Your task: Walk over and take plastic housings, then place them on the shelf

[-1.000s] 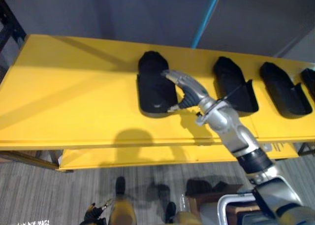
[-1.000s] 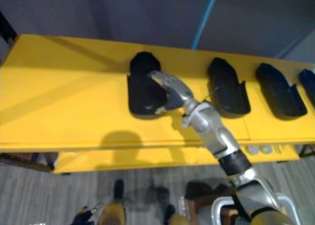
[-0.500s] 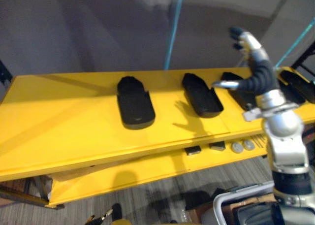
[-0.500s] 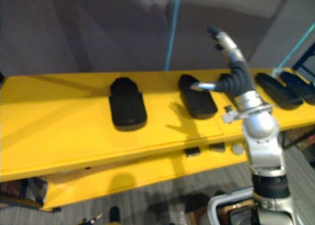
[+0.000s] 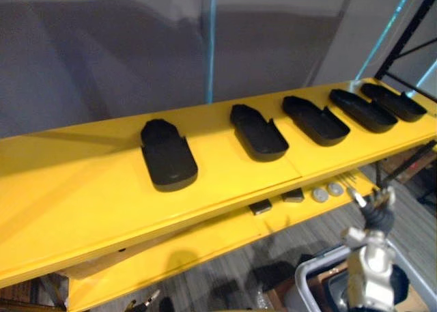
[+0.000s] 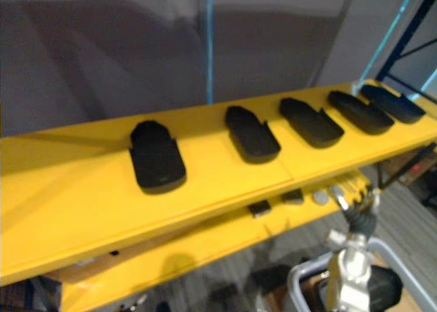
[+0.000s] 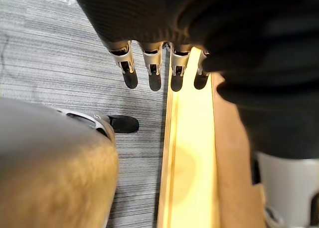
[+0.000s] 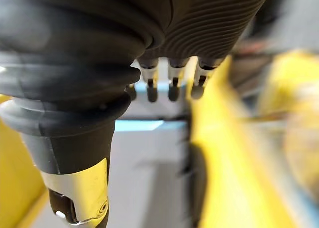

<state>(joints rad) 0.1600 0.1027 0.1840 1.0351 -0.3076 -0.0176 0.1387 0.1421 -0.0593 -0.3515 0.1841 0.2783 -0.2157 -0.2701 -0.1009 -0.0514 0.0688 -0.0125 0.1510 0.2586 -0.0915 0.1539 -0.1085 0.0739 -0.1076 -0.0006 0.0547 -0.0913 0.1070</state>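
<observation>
Several black plastic housings lie in a row on the top of the yellow shelf (image 5: 82, 203). The leftmost housing (image 5: 168, 163) lies flat and apart from the others (image 5: 258, 132) (image 5: 315, 119) (image 5: 362, 109). My right hand (image 5: 373, 213) hangs low at the lower right, in front of the shelf and below its top board, touching no housing. Its fingers (image 8: 150, 82) are straight and hold nothing. My left hand (image 7: 130, 71) points down at the floor with straight fingers, also holding nothing.
A lower yellow board carries two small black blocks (image 5: 260, 207) and two silver discs (image 5: 319, 194). A grey-rimmed bin (image 5: 315, 270) stands at the lower right. A blue post (image 5: 208, 46) rises behind the shelf. A yellow board of the shelf (image 7: 192, 153) runs under my left hand.
My right hand moved away from the leftmost housing to the lower right. That housing stays on the shelf. The camera has tilted up and swung right.
</observation>
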